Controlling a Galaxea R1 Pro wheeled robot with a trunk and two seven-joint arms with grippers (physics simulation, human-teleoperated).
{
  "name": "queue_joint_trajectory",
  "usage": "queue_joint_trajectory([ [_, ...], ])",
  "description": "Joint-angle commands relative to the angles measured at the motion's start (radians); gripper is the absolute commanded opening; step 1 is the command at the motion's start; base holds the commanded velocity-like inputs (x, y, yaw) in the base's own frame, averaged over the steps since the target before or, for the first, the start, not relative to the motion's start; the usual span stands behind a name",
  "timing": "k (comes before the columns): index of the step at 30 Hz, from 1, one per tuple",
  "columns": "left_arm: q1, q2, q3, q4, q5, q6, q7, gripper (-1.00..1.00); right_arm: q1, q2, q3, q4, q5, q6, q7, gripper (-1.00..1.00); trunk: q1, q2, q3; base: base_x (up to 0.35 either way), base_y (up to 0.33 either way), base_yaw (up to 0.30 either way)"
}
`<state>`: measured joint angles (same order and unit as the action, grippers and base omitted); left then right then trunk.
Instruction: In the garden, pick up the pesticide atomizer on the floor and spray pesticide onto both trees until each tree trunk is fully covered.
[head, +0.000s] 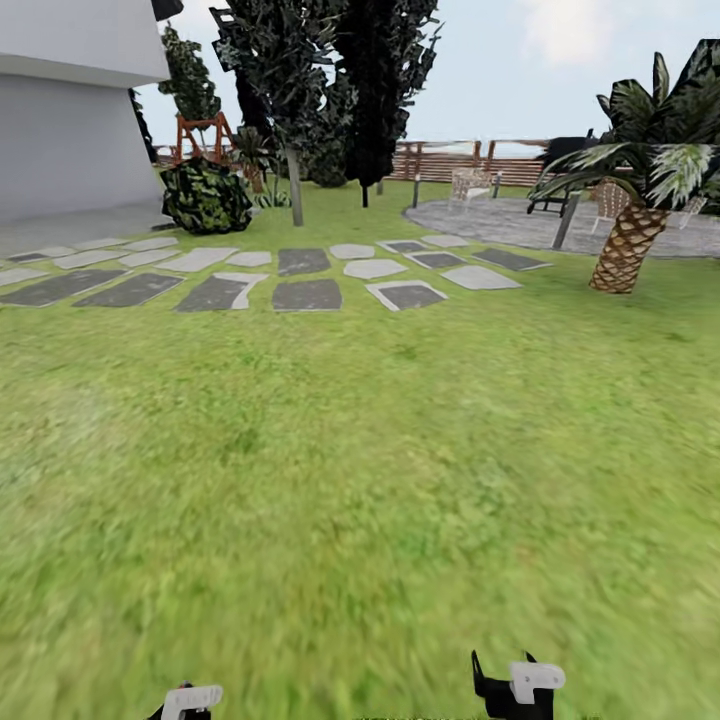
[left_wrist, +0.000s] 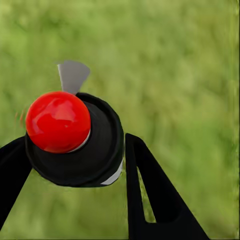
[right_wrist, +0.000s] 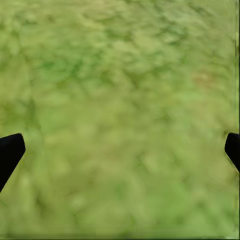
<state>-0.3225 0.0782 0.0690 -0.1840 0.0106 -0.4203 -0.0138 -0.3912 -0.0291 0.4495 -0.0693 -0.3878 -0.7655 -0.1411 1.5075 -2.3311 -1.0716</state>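
Red-capped atomizer (left_wrist: 75, 137) between two left fingers (left_wrist: 150, 195)

Stepping stones (head: 305, 293) left of palm (head: 630, 245)

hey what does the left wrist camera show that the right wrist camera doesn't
Left wrist view alone: the left gripper is shut on a black round atomizer with a red ball cap and a grey nozzle tab sticking out past it; one black finger stands on each side of it.

Right wrist view alone: the right gripper is open, its two black fingertips far apart at the picture's edges, with nothing between them.

Both share: blurred green grass lawn behind the fingers.
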Motion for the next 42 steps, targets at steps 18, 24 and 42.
queue_joint_trajectory([
  [18, 0.000, 0.000, 0.000, 0.000, 0.000, 0.000, 0.000, -1.00, 0.000, 0.000, 0.000, 0.000, 0.000, 0.000, 0.000, 1.00, 0.000, 0.000, -0.022, 0.000, -0.276, -0.206],
  [24, 0.000, 0.000, 0.000, 0.000, 0.000, 0.000, 0.000, -1.00, 0.000, 0.000, 0.000, 0.000, 0.001, 0.000, 0.000, 1.00, 0.000, 0.000, -0.030, 0.000, -0.276, -0.206],
  [42, 0.000, 0.000, 0.000, 0.000, 0.000, 0.000, 0.000, -1.00, 0.000, 0.000, 0.000, 0.000, 0.000, 0.000, 0.000, 1.00, 0.000, 0.000, -0.052, 0.000, -0.276, -0.206],
])
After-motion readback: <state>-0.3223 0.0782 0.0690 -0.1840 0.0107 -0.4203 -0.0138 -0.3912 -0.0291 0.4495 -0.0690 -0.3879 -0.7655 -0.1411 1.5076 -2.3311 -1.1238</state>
